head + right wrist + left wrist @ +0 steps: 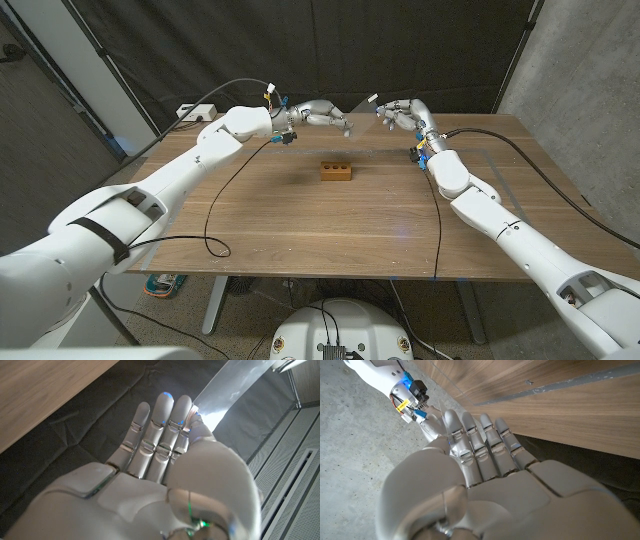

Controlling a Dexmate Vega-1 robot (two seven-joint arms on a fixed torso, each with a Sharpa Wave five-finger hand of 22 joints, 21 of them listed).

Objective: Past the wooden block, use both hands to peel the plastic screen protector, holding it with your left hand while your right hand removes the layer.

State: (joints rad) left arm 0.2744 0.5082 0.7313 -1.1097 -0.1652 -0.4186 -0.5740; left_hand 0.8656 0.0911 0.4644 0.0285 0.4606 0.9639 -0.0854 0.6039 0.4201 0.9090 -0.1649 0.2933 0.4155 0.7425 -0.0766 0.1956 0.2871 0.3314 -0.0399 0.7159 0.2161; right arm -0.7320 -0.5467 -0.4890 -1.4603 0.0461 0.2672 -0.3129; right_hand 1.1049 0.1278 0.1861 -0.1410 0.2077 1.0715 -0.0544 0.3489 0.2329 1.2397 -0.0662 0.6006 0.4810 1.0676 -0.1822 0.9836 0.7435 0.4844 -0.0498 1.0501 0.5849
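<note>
The small wooden block (pixel 337 171) with holes in its top stands mid-table. Beyond it both hands hover above the far edge, fingertips towards each other with a small gap between. My right hand (pixel 400 113) pinches a strip of clear, shiny plastic film (pixel 227 385) between thumb and finger; the film runs away from the fingertips (pixel 192 411). My left hand (pixel 325 115) has its fingers held together, and the thin clear edge of the screen protector (pixel 445 417) shows at its fingertips (pixel 470 425). The sheet itself is barely visible in the head view.
The wooden table (pixel 300 230) carries a looping black cable (pixel 213 215) on the left and another (pixel 439 215) on the right. A strip of grey tape (pixel 470 152) lies along the far side. A white box (pixel 195 113) sits at the back left.
</note>
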